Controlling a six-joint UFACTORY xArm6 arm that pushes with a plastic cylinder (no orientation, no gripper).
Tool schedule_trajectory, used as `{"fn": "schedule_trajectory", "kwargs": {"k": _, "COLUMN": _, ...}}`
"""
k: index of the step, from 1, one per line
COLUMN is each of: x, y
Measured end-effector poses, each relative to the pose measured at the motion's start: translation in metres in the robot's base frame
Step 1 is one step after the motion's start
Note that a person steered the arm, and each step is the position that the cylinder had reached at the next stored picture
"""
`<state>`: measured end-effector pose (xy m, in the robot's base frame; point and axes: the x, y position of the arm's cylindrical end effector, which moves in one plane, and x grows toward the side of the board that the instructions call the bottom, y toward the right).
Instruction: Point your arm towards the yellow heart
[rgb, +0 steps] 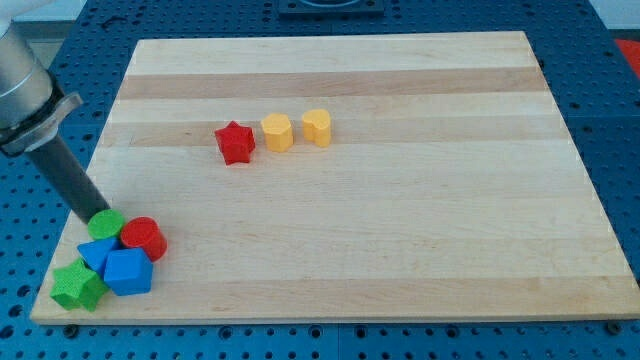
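The yellow heart lies on the wooden board in the upper middle. To its left stand a yellow hexagon and a red star, all three in a row. My tip is at the board's lower left, far from the yellow heart. It touches or nearly touches the green cylinder, at its upper left edge. The rod slants up to the view's left.
A cluster sits at the lower left corner: a red cylinder, a blue cube, a smaller blue block and a green star. The board rests on a blue perforated table.
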<state>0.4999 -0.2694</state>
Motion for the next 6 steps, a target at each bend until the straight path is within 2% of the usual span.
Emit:
{"fn": "schedule_trajectory", "kwargs": {"k": 1, "x": -0.036, "y": 0.033}}
{"fn": "schedule_trajectory", "kwargs": {"k": 3, "x": -0.031, "y": 0.218}}
{"fn": "schedule_trajectory", "kwargs": {"k": 4, "x": -0.065, "y": 0.299}}
{"fn": "schedule_trajectory", "kwargs": {"k": 5, "x": -0.128, "y": 0.329}}
{"fn": "schedule_trajectory", "kwargs": {"k": 6, "x": -0.168, "y": 0.287}}
